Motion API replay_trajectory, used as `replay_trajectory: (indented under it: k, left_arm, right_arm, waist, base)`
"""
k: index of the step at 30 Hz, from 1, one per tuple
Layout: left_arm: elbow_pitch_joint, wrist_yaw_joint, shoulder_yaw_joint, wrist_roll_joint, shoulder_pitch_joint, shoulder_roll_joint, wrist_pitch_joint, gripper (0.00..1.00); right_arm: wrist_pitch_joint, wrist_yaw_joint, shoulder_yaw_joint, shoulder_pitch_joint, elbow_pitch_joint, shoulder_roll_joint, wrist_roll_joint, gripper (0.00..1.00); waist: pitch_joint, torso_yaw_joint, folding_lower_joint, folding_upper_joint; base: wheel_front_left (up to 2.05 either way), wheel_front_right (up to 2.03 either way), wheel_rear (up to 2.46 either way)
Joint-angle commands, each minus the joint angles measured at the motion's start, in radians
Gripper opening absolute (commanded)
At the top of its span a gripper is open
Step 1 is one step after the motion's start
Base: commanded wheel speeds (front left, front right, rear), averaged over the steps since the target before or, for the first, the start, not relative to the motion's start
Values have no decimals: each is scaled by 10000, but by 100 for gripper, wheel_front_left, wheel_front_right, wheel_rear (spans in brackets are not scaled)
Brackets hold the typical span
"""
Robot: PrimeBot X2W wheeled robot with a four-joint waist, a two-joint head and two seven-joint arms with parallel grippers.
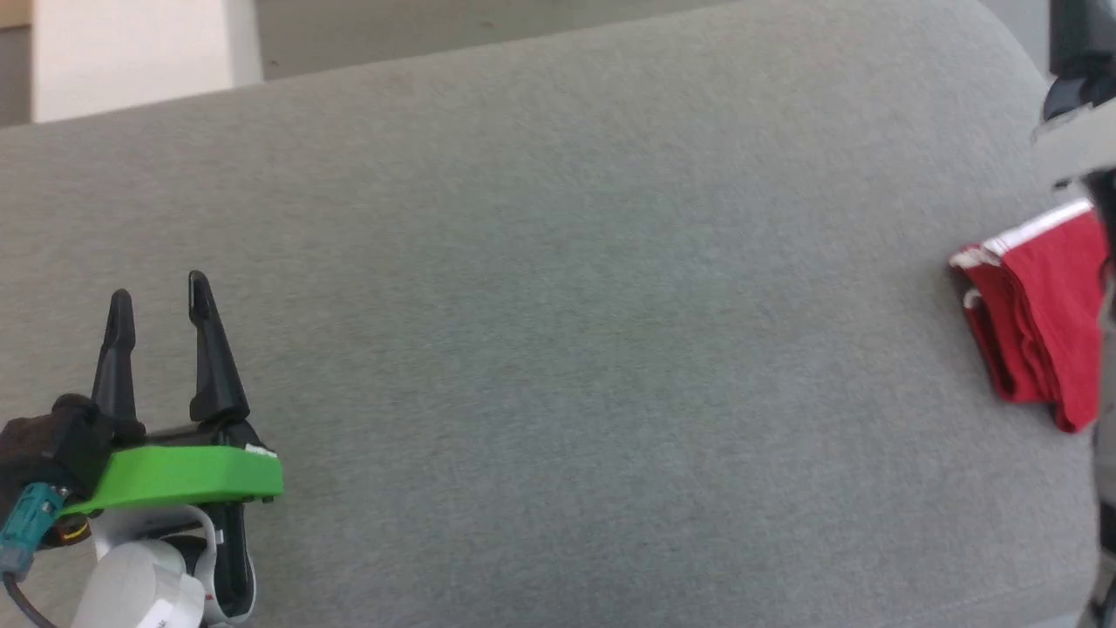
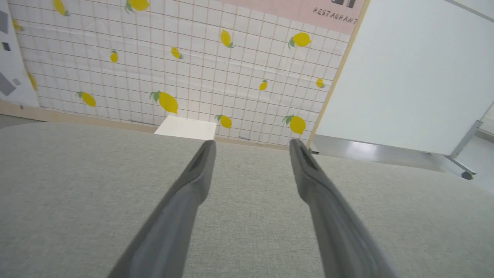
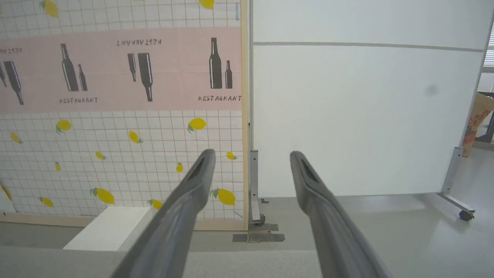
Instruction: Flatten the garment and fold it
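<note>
Nearest, at the near left, the left pincer [image 1: 160, 292] is over the grey cloth-covered counter [image 1: 558, 349], fingers spread with nothing between them. Farther along, at the right edge, the garment [image 1: 1037, 331] lies as a compact red bundle with a white stripe showing, partly hidden by the blurred right arm [image 1: 1074, 139]. The right pincer [image 3: 251, 154] stands open and empty too, pointing at the far lemon-patterned wall [image 3: 115, 154].

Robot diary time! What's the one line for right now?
shorts: red, bundled in layers on grey cushion, not held | left pincer: open, empty, away from shorts | right pincer: open, empty
</note>
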Motion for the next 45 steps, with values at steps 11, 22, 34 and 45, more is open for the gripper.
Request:
replay_trajectory:
  k: [11, 22, 34, 45]
  left_arm:
    - [1080, 91, -246, 619, -324, -168, -228, 100]
    - [2191, -97, -925, 841, -205, -258, -139, 100]
    - [2923, -577, -1249, 765, 80, -366, -246, 100]
    - [3449, -759, -1462, 841, 236, -480, -287, 100]
  right_arm:
    - [-2284, -15, -148, 3016, -119, 1808, -785, 100]
    - [-3417, -15, 344, 5205, 876, 1946, -1338, 100]
    - [-3550, -15, 152, 6380, 1423, 1948, -1731, 100]
    - [-3510, -15, 13, 6806, 1630, 1949, -1554, 100]
  waist:
    - [-2118, 2247, -1, 0]
    - [-2685, 2502, -1, 0]
    - [-2999, 2789, -1, 0]
    - [-3121, 2765, -1, 0]
  base:
    - [0, 0, 0]
    - [0, 0, 0]
    - [0, 0, 0]
    - [0, 0, 0]
